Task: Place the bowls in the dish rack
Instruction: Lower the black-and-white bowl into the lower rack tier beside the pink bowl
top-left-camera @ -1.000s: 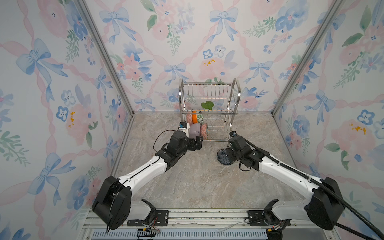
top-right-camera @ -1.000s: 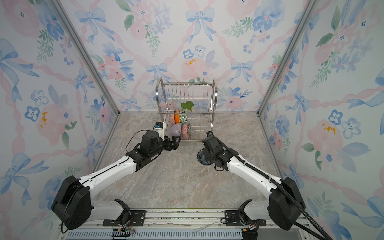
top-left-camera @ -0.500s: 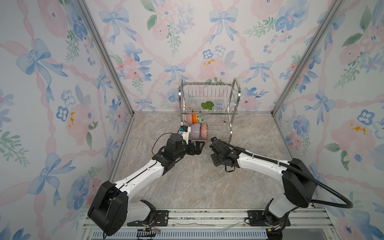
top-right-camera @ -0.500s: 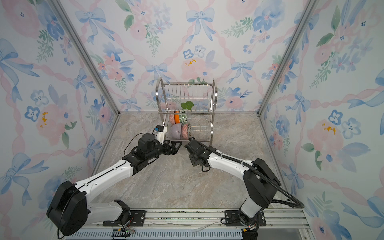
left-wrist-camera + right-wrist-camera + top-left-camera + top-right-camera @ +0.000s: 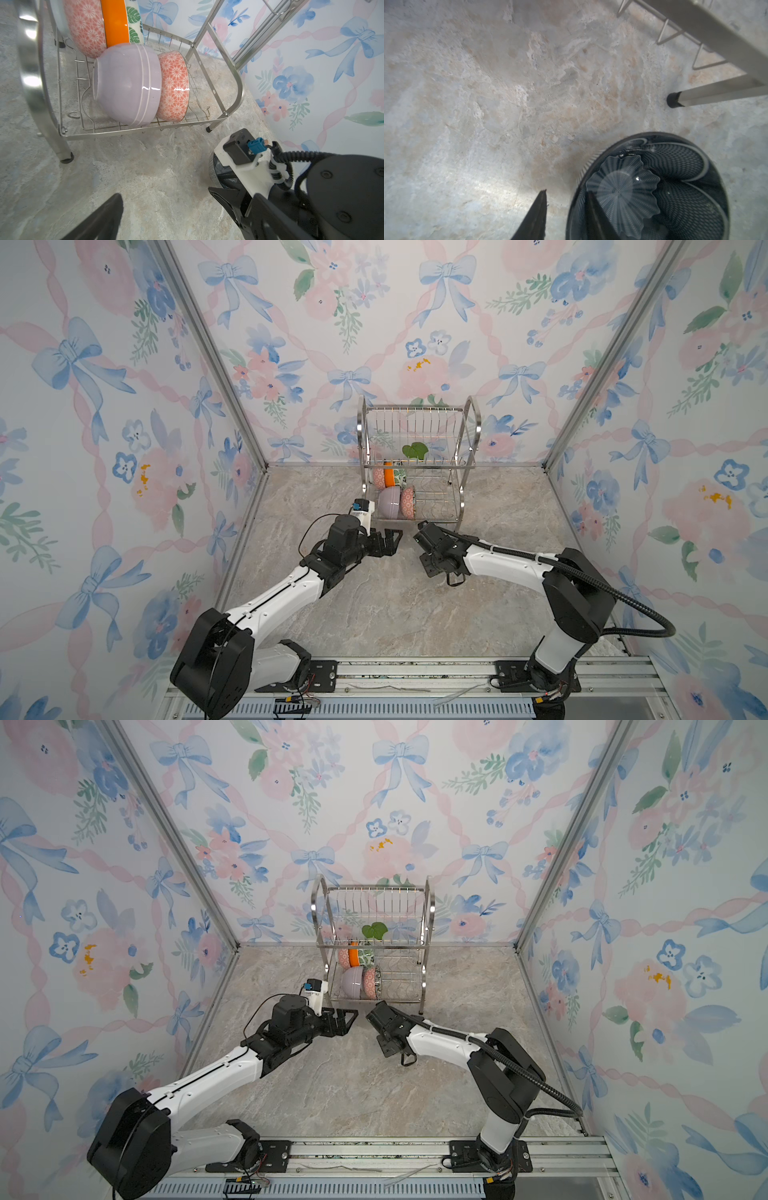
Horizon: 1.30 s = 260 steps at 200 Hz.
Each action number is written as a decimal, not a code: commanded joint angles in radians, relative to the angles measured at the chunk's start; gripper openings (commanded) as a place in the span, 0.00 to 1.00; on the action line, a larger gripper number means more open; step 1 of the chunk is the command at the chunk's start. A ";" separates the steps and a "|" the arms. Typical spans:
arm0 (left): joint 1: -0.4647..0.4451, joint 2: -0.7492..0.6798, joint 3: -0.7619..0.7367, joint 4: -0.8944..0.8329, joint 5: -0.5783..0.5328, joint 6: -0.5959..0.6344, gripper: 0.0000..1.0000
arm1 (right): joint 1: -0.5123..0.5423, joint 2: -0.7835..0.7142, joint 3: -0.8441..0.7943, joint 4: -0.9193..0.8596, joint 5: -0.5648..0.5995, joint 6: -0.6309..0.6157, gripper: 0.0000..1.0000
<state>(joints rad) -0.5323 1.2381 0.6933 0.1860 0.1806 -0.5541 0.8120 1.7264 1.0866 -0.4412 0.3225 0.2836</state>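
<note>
My right gripper (image 5: 430,542) hides the dark bowl (image 5: 675,166) in front of the dish rack (image 5: 415,408) in both top views; whether I pinch its cut-off rim is unclear.

pastel floral wallpaper walls (image 5: 415,323) with blue bows and pink ribbons, metal corner posts (image 5: 208,352), a beige-grey marbled floor (image 5: 395,614), evenly lit.

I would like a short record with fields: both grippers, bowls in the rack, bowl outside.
left gripper: open, empty
right gripper: open, jaws astride the rim of the dark patterned bowl
dark patterned bowl: upright on the marbled table, outside the steel wire dish rack
lower tier: lilac bowl, orange bowl, green leaf-print bowl, two pink-patterned bowls, all on edge
</note>
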 commanded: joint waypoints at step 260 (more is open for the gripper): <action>0.190 0.369 0.261 -0.005 -0.214 0.019 0.77 | -0.292 -0.200 -0.102 0.847 -0.621 0.262 0.00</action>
<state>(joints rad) -0.3416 1.5879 0.9318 0.1783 -0.0185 -0.5682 0.5308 1.4902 0.9756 0.2050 -0.2405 0.5182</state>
